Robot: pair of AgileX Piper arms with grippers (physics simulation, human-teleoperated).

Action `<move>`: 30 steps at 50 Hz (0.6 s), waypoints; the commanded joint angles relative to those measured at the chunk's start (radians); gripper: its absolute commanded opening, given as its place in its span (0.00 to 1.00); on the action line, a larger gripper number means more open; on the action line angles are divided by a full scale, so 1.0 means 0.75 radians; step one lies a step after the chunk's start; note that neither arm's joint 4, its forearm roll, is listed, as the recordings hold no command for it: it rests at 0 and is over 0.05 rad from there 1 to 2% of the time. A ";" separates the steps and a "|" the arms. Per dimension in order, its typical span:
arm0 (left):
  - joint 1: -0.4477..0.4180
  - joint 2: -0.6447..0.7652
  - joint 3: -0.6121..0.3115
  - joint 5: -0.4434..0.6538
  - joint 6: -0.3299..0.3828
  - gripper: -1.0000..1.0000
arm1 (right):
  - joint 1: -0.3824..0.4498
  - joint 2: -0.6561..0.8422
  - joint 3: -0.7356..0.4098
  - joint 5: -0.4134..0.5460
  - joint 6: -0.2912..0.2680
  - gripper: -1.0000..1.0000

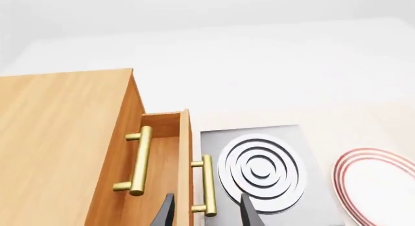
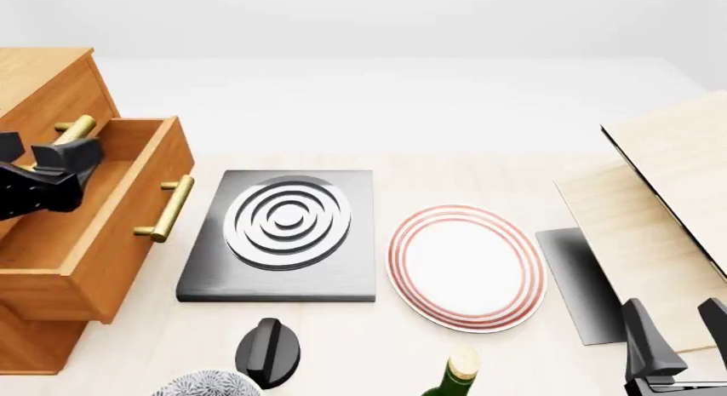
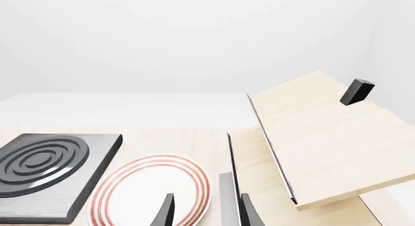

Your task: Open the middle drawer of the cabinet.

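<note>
Left hand (image 2: 51, 153) hangs with fingers spread over the pulled-out middle drawer (image 2: 102, 234), gripping nothing. Drawer juts from the cabinet (image 2: 40, 85) at nine o'clock; its interior looks bare. Right hand (image 2: 679, 328) likewise spread, unladen.

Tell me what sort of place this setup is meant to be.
Probably a simulated kitchen worktop: a dark hob slab with a ringed burner, a white plate with red rim rings and a green bottle with a gold cap sit beside an orange-brown wooden drawer cabinet.
</note>
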 commanded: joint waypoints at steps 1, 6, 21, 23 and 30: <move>0.049 0.047 0.042 -0.021 -0.011 1.00 | 0.000 0.000 0.000 0.000 0.000 1.00; 0.061 0.104 0.096 -0.096 0.000 1.00 | 0.000 0.000 0.000 0.000 0.000 1.00; 0.119 0.245 0.220 -0.296 0.053 1.00 | 0.000 0.000 0.000 0.000 0.000 1.00; 0.121 0.263 0.222 -0.305 0.045 1.00 | 0.000 0.000 0.000 0.000 0.000 1.00; 0.124 0.275 0.244 -0.313 0.025 1.00 | 0.000 0.000 0.000 0.000 0.000 1.00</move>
